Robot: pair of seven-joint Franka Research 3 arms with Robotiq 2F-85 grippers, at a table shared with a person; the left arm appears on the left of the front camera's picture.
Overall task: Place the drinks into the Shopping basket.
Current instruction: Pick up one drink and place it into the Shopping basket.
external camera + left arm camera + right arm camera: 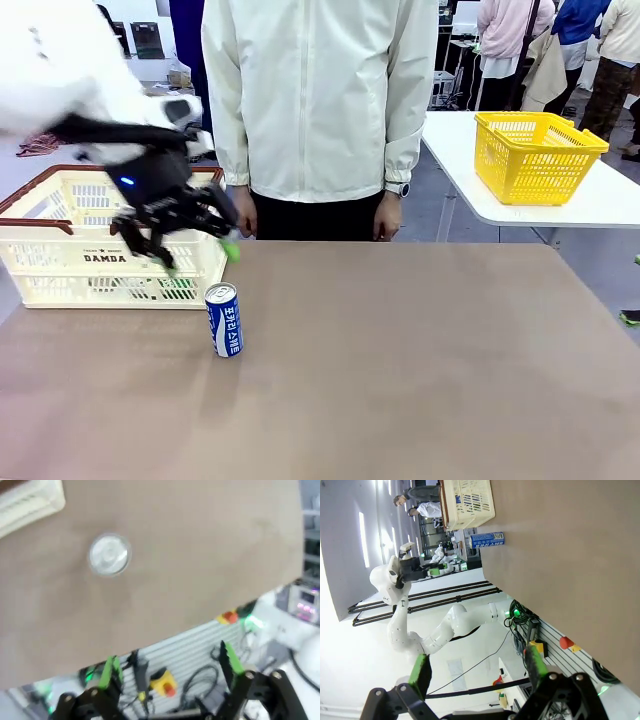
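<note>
A blue-and-white slim drink can with a silver top (223, 319) stands upright on the brown table (420, 360), just in front of the cream-white slotted plastic shopping basket (60, 262); the left pincer (190, 236) hovers above, jaws apart and empty; descending off-centre could topple the can; the right pincer (477, 672), also apart, hangs off the table

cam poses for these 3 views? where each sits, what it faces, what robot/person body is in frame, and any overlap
Front: fixed on the robot's side, looking across the table at the person; left gripper open beside the Shopping basket.
Left wrist: above the table, facing down on the Pocari Sweat can; own open green fingers.
Right wrist: off the table's near edge, rolled sideways, looking across; own open right gripper, left arm farther off.
Shared: can and basket corner appear in all three.
</note>
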